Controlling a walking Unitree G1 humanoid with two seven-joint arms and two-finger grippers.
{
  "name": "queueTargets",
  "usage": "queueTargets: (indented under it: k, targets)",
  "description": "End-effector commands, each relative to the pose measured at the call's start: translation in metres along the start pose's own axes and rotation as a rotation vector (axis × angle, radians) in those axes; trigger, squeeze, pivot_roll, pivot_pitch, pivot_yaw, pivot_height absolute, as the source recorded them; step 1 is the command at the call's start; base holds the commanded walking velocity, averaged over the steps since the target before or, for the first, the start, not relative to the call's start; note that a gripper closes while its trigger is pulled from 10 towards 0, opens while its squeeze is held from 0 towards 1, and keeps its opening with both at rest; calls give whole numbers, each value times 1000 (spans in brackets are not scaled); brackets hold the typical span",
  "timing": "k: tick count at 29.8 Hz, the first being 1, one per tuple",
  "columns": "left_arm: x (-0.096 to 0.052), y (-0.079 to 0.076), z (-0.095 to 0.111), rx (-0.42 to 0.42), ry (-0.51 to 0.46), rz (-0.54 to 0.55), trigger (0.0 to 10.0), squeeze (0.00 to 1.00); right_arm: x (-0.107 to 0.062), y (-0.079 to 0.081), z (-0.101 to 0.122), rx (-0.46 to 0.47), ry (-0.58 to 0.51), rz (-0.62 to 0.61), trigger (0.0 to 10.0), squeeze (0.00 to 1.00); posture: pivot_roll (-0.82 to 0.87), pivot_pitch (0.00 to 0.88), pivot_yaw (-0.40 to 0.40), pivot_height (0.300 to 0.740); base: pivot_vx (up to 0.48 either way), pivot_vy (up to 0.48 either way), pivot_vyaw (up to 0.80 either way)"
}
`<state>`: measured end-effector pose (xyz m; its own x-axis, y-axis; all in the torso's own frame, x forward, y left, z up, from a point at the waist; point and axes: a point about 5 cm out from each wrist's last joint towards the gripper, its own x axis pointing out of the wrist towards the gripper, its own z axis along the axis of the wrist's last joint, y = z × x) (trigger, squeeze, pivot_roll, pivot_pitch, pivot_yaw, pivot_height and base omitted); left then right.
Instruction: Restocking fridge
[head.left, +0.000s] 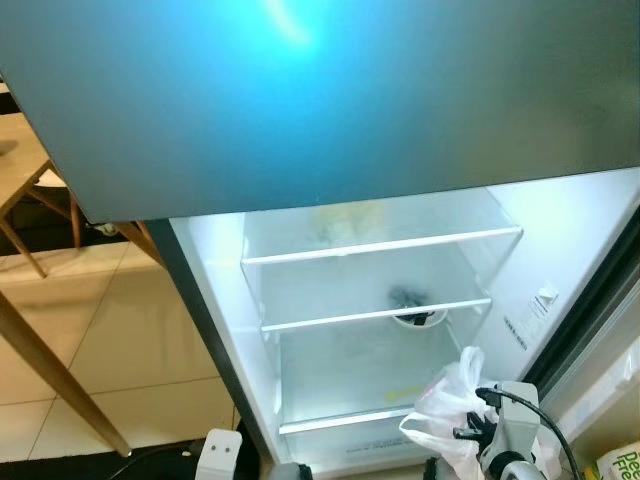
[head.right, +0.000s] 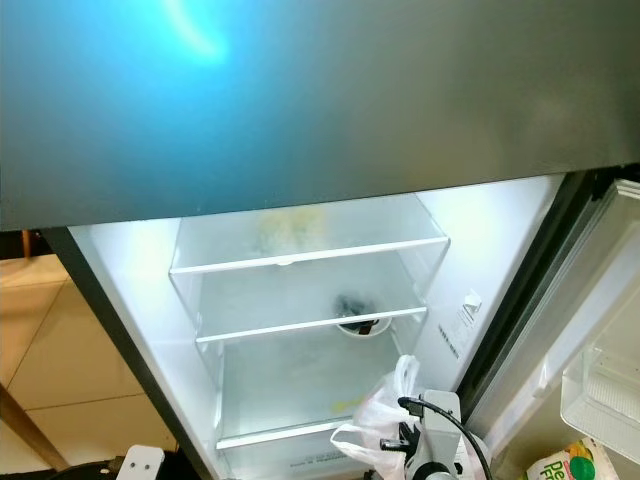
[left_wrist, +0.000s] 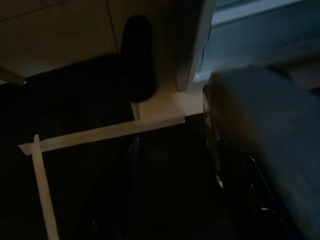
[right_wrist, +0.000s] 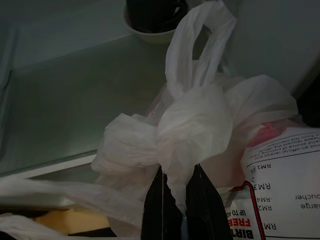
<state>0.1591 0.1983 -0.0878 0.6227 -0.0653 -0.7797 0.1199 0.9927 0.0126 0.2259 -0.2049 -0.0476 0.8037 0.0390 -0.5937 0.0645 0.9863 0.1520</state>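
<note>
At nine o'clock of the head views a tiled floor (head.left: 130, 340) and a slanting wooden table leg (head.left: 50, 370) were seen, with the left gripper (left_wrist: 175, 200) hung idle in the dark near the fridge's base; whether its claw was wide or narrow could not be told. At the centre the open fridge (head.left: 380, 300) was lit, its glass shelves (head.left: 375, 315) largely bare apart from a small bowl (head.left: 415, 312) holding something dark on the lower one. At five o'clock a knotted white plastic bag (right_wrist: 195, 125) was held pinched by the right gripper (right_wrist: 179, 197), its claw narrowed on the plastic beneath the knot, in front of the lower shelf. The step in hand was judged to be carrying the bag in; the next move would call for it to be lifted over the shelf edge, set down and released. At three o'clock the door bins (head.right: 610, 390) were seen.
</note>
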Motion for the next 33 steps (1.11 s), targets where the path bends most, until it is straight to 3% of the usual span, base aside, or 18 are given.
queueTargets:
  k: [1,9,12,19,23,33]
  targets:
    - [-4,-7,-17,9,60,-41,10000,0,3,4,9,0,-36,21,10000,0,-44,87,11,607,0,0,0]
    - [-2,-6,-10,9,45,-42,10000,0,7,11,25,0,-80,98,10000,0,-43,90,10,593,0,0,0]
    - [-1,-6,-8,10,43,-42,10000,0,9,19,41,-22,-91,244,10000,0,-41,91,10,588,0,0,0]
    - [-2,-8,-11,13,51,-45,10000,0,8,22,57,-71,-106,357,10000,0,-41,95,11,588,0,0,0]
    - [-3,-11,-17,15,62,-49,10000,0,9,21,72,-72,-141,371,10000,0,-40,101,12,588,0,0,0]
    - [-3,-17,-19,19,64,-50,10000,0,12,38,106,-95,-229,440,10000,0,-33,110,9,588,0,0,0]
